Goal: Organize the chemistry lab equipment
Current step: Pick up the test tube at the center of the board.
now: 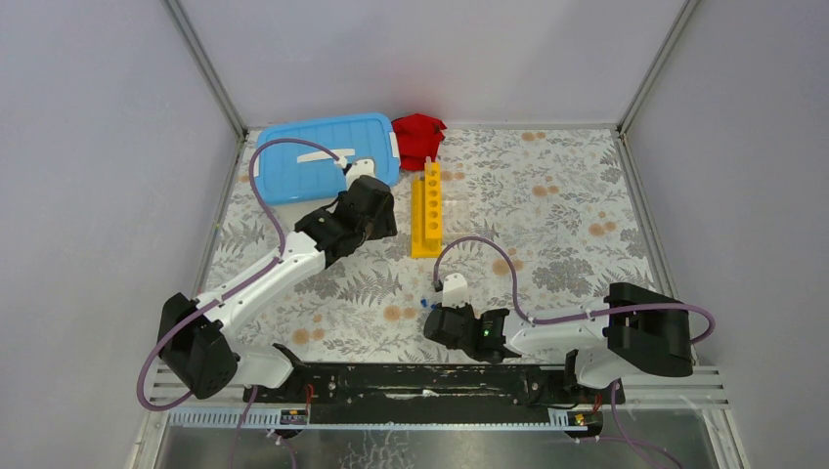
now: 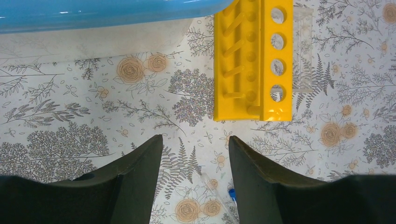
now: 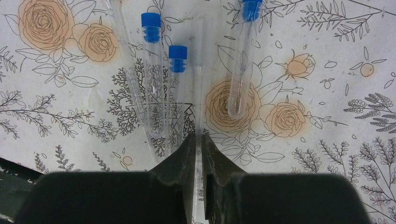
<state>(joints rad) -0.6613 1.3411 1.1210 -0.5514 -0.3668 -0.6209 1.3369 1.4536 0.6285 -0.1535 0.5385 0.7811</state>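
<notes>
Three clear blue-capped tubes [image 3: 152, 70] lie flat on the flowered table, seen small in the top view as tubes [image 1: 427, 304]. My right gripper [image 3: 198, 136] is low over them, shut on the stem of a thin clear pipette [image 3: 198, 56] that lies between the tubes. From above, the right gripper [image 1: 437, 322] is near the table's front. My left gripper [image 2: 195, 140] hangs open and empty above the table, just short of the long yellow holed rack [image 2: 254, 60]. In the top view the left gripper [image 1: 376, 200] is left of the rack [image 1: 426, 210].
The white blue-lidded tub [image 1: 323, 156] stands at the back left, its wall [image 2: 93, 42] near my left gripper. A clear tube holder [image 2: 303, 46] lies against the rack's far side. A red cloth [image 1: 418, 137] sits behind the rack. Another clear pipette [image 3: 130, 79] lies left of the tubes.
</notes>
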